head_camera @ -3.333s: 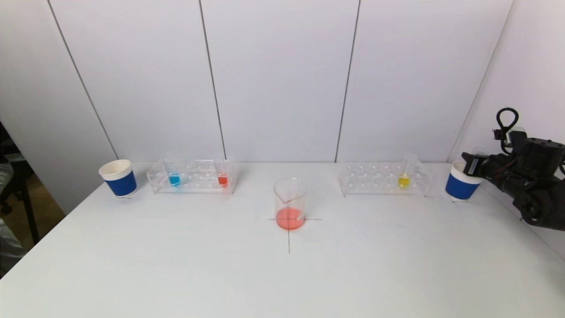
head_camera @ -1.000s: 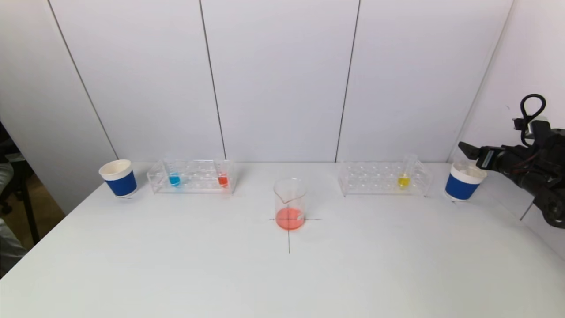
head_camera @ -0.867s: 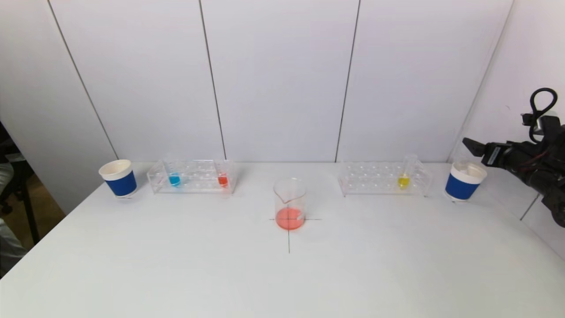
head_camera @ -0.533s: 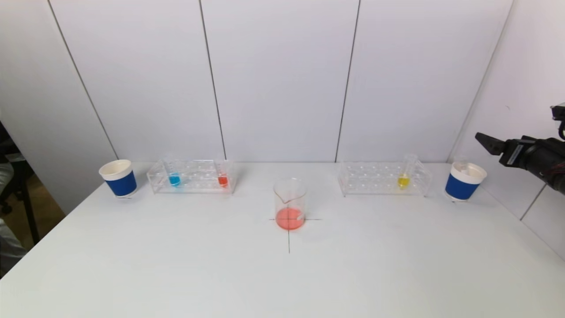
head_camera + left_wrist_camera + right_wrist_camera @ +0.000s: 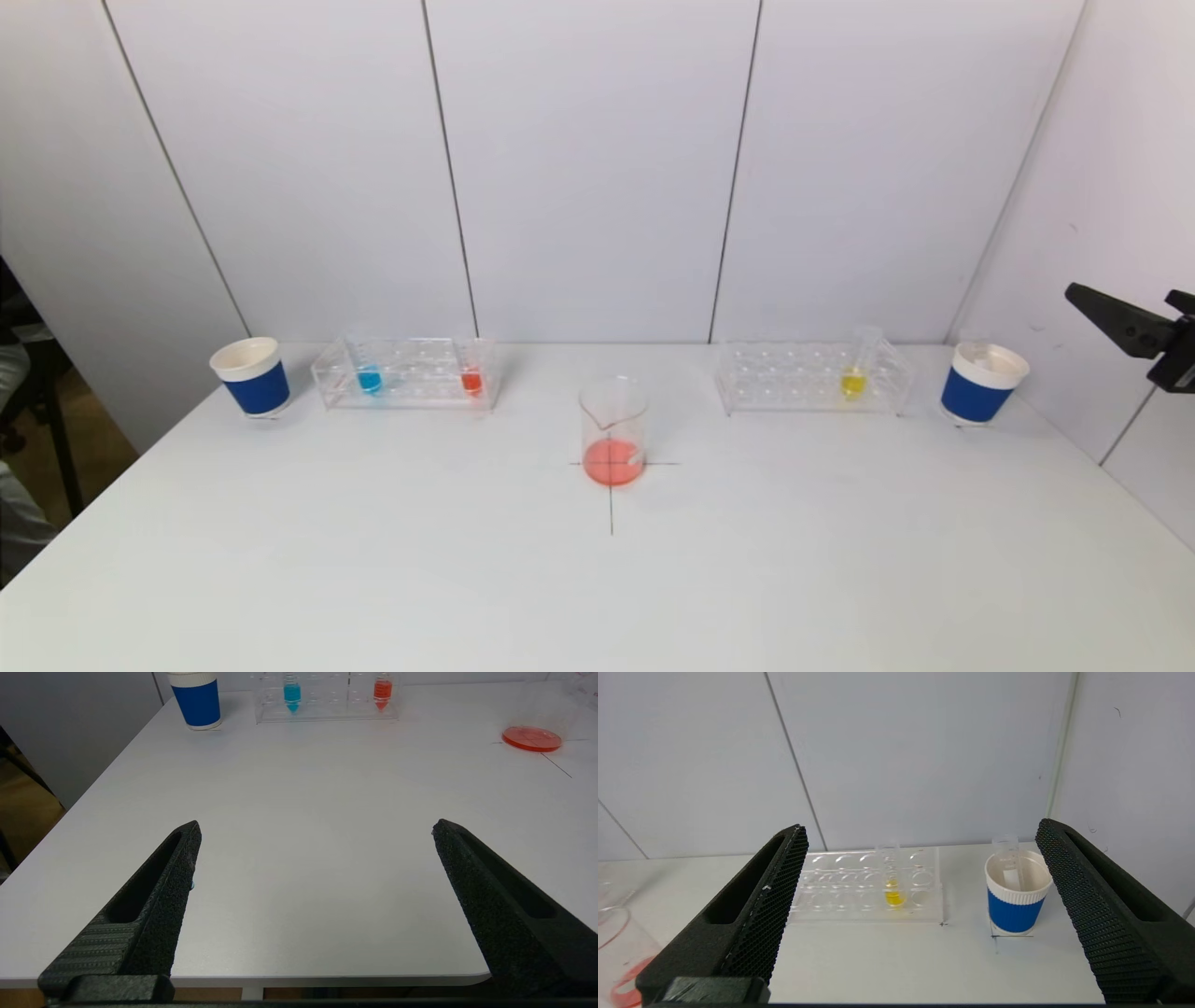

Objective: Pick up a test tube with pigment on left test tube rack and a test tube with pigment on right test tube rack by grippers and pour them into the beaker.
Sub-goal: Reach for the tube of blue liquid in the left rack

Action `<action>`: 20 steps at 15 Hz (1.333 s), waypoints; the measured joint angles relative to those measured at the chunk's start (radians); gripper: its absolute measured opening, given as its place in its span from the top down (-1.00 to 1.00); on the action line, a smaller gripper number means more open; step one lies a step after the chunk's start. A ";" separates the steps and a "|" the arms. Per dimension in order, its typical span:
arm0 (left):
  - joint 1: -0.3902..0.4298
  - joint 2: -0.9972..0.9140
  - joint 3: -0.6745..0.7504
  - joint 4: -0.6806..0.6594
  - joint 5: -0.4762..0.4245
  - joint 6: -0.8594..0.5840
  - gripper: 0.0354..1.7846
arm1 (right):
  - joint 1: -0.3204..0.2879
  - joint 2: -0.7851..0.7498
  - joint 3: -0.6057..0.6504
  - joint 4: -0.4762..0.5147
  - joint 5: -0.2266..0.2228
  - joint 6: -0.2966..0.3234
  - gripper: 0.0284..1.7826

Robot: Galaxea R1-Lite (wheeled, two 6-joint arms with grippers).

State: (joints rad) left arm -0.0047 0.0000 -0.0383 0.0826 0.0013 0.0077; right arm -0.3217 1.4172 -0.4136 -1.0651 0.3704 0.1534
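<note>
A glass beaker with orange-red liquid stands at the table's middle. The left clear rack holds a blue-pigment tube and a red-pigment tube; both show in the left wrist view, blue and red. The right clear rack holds a yellow-pigment tube, also in the right wrist view. My right gripper is open and empty at the far right edge, above and right of the right cup. My left gripper is open and empty over the table's near left edge, out of the head view.
A blue-and-white paper cup stands left of the left rack. Another cup right of the right rack holds an empty clear tube. A black cross marks the table under the beaker. White wall panels close the back and right.
My right gripper has drawn back from over the right cup, up and to the right, toward the edge of the head view. An empty tube now stands in that cup. Nothing else moved.
</note>
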 joint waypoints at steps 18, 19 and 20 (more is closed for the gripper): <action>0.005 0.000 0.001 -0.005 0.000 0.000 -0.94 | 0.011 -0.750 0.051 0.633 0.068 0.061 -0.99; 0.005 0.000 0.001 -0.005 0.000 0.000 -0.94 | 0.012 -0.774 0.053 0.634 0.069 0.061 -0.99; 0.005 0.000 0.001 -0.005 0.000 0.000 -0.94 | 0.012 -0.795 0.061 0.641 0.074 0.061 -0.99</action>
State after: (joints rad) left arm 0.0000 0.0000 -0.0368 0.0774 0.0013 0.0077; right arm -0.3094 0.6219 -0.3526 -0.4238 0.4440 0.2149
